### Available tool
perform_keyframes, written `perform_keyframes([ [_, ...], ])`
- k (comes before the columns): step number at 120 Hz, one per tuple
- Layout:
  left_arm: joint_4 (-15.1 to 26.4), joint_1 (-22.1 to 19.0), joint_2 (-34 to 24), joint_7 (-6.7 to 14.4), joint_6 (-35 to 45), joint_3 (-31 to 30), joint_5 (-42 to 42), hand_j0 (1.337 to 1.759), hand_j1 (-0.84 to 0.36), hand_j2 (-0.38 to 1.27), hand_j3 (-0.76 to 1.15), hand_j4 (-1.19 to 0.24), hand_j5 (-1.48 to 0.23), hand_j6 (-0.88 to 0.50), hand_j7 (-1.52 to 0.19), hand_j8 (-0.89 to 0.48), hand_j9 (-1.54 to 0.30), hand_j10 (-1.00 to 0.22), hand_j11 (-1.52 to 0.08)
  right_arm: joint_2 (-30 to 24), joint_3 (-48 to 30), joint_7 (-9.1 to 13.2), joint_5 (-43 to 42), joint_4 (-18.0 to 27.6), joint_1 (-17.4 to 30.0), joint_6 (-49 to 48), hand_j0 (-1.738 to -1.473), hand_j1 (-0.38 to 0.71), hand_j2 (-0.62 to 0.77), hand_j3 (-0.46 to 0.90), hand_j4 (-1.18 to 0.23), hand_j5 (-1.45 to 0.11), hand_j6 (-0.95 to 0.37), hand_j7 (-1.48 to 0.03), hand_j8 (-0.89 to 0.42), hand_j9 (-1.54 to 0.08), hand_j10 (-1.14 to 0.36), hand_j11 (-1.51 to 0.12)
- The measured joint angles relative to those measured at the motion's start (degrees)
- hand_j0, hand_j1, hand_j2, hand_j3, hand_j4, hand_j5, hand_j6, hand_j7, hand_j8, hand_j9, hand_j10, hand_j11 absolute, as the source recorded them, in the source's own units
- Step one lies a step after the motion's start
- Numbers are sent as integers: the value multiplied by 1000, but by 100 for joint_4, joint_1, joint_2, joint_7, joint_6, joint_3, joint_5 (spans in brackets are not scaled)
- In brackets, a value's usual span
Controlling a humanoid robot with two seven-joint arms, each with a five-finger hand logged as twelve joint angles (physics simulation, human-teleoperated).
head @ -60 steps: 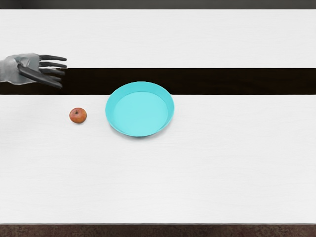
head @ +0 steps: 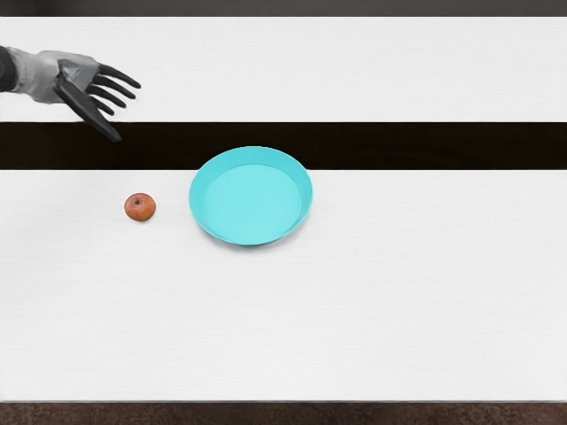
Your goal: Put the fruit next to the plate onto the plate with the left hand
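Reddish-brown against white, in the head view: a small round smooth fruit (head: 140, 207) on the matte white tabletop (head: 372, 310), just left of the shallow glossy turquoise round plate (head: 252, 199), not on it. Since a moment ago, raised and turned the grey left hand (head: 84, 80); black fingers (head: 120, 77) spread open, holding nothing, well apart from the fruit. Probably only lining up; no grasp yet.

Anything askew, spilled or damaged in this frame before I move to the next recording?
Nothing stands out. The fruit sits intact on the table, left of the plate and not touching it. The plate lies flat and holds nothing. The left hand is open at upper left, away from both.
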State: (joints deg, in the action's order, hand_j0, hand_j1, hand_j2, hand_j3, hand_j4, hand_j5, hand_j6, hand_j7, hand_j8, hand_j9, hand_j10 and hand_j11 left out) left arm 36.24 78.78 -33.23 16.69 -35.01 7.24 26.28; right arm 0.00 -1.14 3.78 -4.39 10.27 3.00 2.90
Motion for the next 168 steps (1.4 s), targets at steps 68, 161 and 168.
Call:
perform_keyframes([
  [68, 3359, 1979, 321, 727, 2458, -4391, -2, 1658, 49, 51, 0, -252, -326, -252, -326, -252, -326, -251, -325, 0, 0, 0, 0, 0, -1, 1, -1658, -318, -5, 0, -26, -34, -26, -34, -26, -34, -26, -34],
  [161, 3613, 1384, 1476, 704, 5052, -5390, 844, 1658, 49, 51, 0, -251, -326, -252, -326, -252, -326, -251, -325, 0, 0, 0, 0, 0, -1, 0, -1658, -318, -5, 0, -26, -34, -26, -34, -26, -34, -26, -34],
  [168, 3593, 1349, 1510, 700, 5068, -5385, 897, 1658, 49, 51, 0, -251, -326, -252, -326, -252, -326, -251, -325, 0, 0, 0, 0, 0, -1, 0, -1658, -318, -5, 0, -26, -34, -26, -34, -26, -34, -26, -34],
])
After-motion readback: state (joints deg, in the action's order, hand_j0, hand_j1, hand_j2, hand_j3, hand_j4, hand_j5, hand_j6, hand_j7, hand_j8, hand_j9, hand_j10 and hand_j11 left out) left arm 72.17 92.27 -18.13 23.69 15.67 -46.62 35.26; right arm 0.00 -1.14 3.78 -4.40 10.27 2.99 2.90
